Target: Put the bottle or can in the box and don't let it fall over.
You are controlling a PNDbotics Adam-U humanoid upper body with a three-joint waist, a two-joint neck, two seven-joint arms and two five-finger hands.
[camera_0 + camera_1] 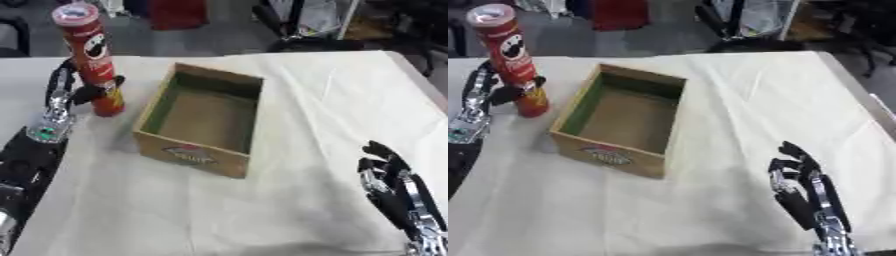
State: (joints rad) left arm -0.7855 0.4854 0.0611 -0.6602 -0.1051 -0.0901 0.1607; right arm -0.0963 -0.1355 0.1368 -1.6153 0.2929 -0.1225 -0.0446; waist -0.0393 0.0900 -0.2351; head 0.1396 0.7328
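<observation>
Nearest the camera, at about five o'clock in both views, the robot's right hand rests idle above the table, fingers pointing up and away, relaxed and slightly bent, holding nothing. It is black with silver joints and sits well apart from everything else.

Starting again from the left: at about nine to ten o'clock, the robot's left arm runs up the left edge of the view, black with a silver wrist section. Its left hand is curled around the lower part of a tall red can, with fingers behind the can and the thumb showing in front of it. The can is a tube of crisps with a pale lid, a cartoon face on its side and a yellow patch near its base. It stands nearly upright, leaning slightly to the left at the top, and its base looks to be on the table or just above it; which one is not clear. The can is outside the box, just beside the box's left wall.

Near the centre sits an open wooden box, turned slightly askew. Its inside walls look greenish, its floor is bare, and a red and green label marks its near side.

Everything rests on a table covered in a creased white cloth.
</observation>
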